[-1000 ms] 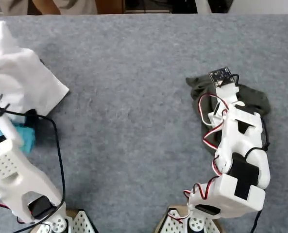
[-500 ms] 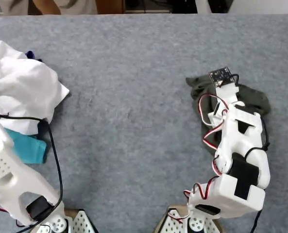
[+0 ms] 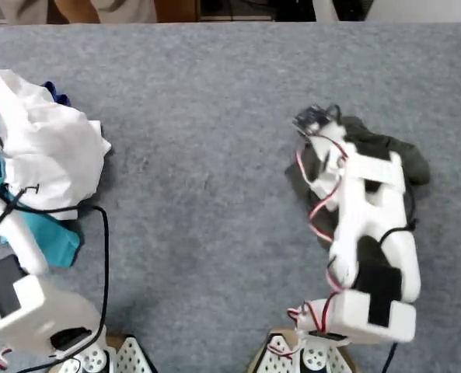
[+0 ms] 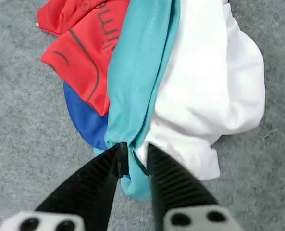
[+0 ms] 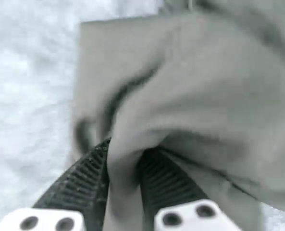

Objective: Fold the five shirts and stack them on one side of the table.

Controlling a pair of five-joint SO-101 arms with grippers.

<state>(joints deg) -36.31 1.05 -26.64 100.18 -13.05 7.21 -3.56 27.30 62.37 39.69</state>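
**Changes.** We note that the left arm has shifted, its white housing now nearer the desk's front edge. More of the teal shirt shows than before, and the white shirt beside it has bunched into a rounder heap. The right arm has swung its wrist leftward. The olive shirt under it has been dragged and crumpled, with more of it now bare on the arm's right.

**Count.** We count shirts, five; arms, two; tools, two; desk, one.

**Shirts, heap of four, at the desk's left edge.**
- White: soft, rumpled, lying uppermost.
- Teal: a long smooth band stretched across the heap.
- Red shirt: creased, with dark line print.
- Blue shirt: a rounded patch showing under the red and the teal.

**Shirt, fifth.** The olive one lies alone on the desk's right half, well apart from the heap; it is matte cloth in thick folds.

**Left tool.** Black ribbed fingers are drawn in to a narrow gap; we see them pinching the gathered end of the teal shirt.

**Right tool.** The same ribbed black fingers are nearly together, with a fold of the olive shirt clamped between them.

**Desk.** Flat, covered in grey felt-like cloth with a faint speckle.
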